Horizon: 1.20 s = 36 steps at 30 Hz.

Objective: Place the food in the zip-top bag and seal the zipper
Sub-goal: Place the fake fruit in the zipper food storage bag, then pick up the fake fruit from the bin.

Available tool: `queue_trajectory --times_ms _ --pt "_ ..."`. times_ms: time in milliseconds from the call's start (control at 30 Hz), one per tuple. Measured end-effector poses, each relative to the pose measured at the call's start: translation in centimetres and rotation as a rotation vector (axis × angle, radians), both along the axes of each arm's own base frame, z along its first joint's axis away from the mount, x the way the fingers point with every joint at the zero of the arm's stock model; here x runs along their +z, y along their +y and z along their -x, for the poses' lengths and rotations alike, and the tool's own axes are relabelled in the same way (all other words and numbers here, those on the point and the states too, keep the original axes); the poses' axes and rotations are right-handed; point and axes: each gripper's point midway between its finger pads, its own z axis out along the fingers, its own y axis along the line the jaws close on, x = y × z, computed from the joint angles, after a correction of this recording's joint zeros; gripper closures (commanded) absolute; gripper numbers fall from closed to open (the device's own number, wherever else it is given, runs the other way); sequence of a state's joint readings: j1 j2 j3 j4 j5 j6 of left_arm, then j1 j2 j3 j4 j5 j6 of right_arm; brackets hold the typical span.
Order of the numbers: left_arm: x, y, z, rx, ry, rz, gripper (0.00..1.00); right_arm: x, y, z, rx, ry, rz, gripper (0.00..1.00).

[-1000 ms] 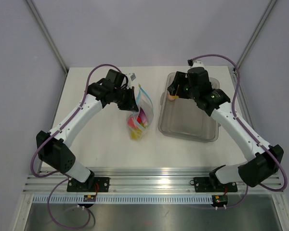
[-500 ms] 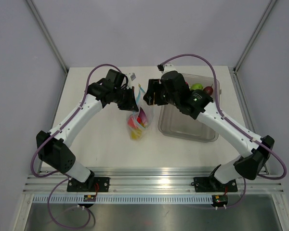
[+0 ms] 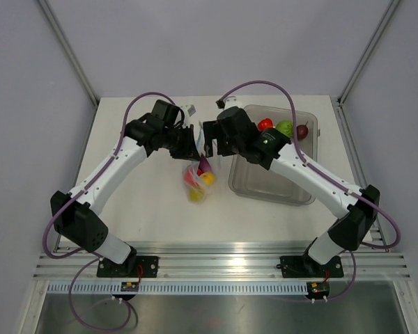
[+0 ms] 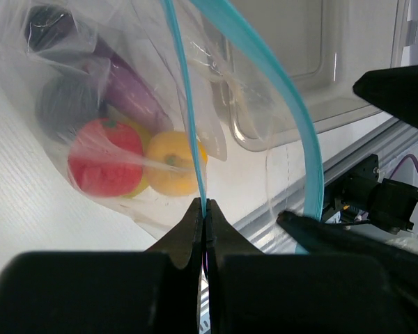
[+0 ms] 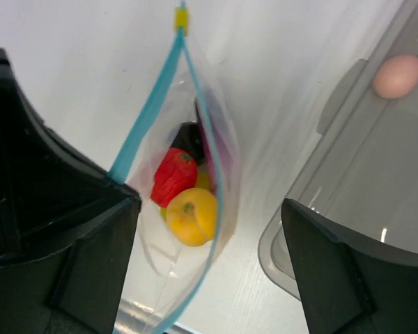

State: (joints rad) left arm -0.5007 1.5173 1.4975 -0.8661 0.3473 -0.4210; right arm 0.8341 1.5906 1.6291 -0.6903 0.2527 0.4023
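The zip-top bag (image 3: 197,182) hangs open over the table. My left gripper (image 3: 189,144) is shut on its light-blue zipper (image 4: 195,139) and holds that side of the mouth up. Inside the bag lie a red fruit (image 5: 172,175), a yellow fruit (image 5: 190,216), a purple piece (image 4: 129,97) and a dark one. My right gripper (image 5: 210,240) hovers open right above the bag's mouth, with nothing between its fingers. More food sits in the grey bin: red (image 3: 265,124), green (image 3: 284,128), dark red (image 3: 302,131) and a pink piece (image 5: 397,75).
The grey translucent bin (image 3: 238,186) stands just right of the bag, its near corner (image 5: 285,257) close under my right gripper. A yellow slider (image 5: 182,19) caps the far end of the zipper. The metal rail runs along the near table edge.
My right arm swung from the bin leftward to above the bag, and its jaws opened wider. A yellow fruit now lies on top inside the bag. The left gripper kept its hold.
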Motion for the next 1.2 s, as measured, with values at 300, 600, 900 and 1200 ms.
queue_trajectory --times_ms 300,600,900,1200 --pt "0.3 0.0 0.1 -0.001 -0.008 0.004 1.00 -0.2 -8.1 -4.0 -0.251 -0.020 -0.004 0.28" --pt "0.3 0.1 0.1 -0.001 -0.009 0.004 1.00 -9.4 -16.0 -10.5 -0.479 0.170 -0.023 0.27" --pt "0.2 0.2 0.1 -0.006 -0.011 -0.004 1.00 -19.6 -16.1 -14.6 -0.525 0.379 -0.043 0.26" --pt "0.4 0.3 0.0 -0.003 -0.019 -0.009 1.00 -20.3 -15.1 -17.2 -0.527 0.380 -0.117 0.23"
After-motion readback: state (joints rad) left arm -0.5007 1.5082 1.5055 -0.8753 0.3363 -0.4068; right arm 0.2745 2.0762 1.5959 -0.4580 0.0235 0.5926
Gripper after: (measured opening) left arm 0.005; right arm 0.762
